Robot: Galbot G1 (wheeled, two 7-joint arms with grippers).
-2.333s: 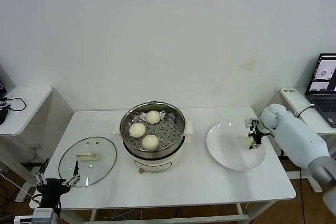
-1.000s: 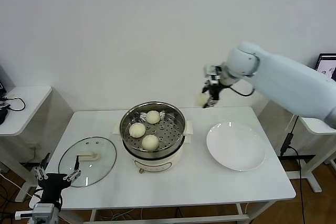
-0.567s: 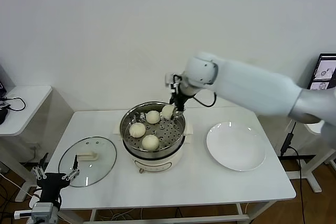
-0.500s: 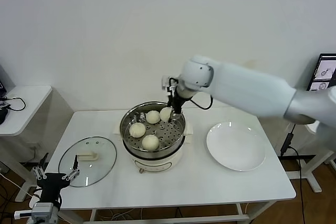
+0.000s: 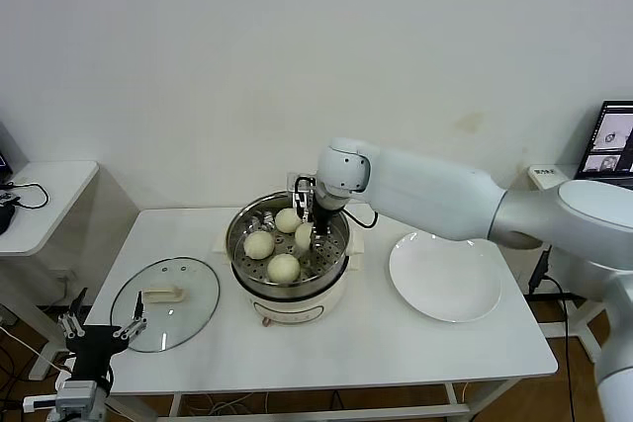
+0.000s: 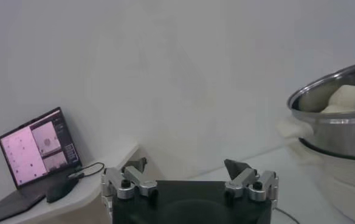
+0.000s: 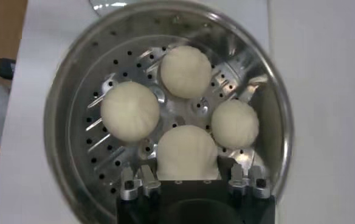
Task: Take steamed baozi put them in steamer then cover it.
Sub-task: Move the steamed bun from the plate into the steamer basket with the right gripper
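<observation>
The steamer (image 5: 288, 291) stands mid-table, a steel pot (image 7: 56, 122) with a perforated tray. Three steamed baozi (image 5: 288, 219) (image 5: 259, 244) (image 5: 284, 267) lie on the tray. My right gripper (image 5: 307, 236) reaches down into the pot, shut on a fourth baozi (image 7: 186, 152) held low among the others (image 7: 185, 71) (image 7: 130, 111) (image 7: 234, 122). The cover (image 5: 165, 303), a glass lid with a cream handle, lies flat on the table to the pot's left. My left gripper (image 5: 96, 331) is parked above the table's front left corner, open (image 6: 185, 165) and empty.
A white plate (image 5: 443, 276) lies bare to the right of the steamer. A laptop (image 5: 615, 140) sits on a side table at far right. Another small table (image 5: 40, 195) stands at far left. The steamer's side (image 6: 335, 122) shows in the left wrist view.
My right gripper has carried the baozi from the plate up and leftward into the steamer. The left arm has hardly moved.
</observation>
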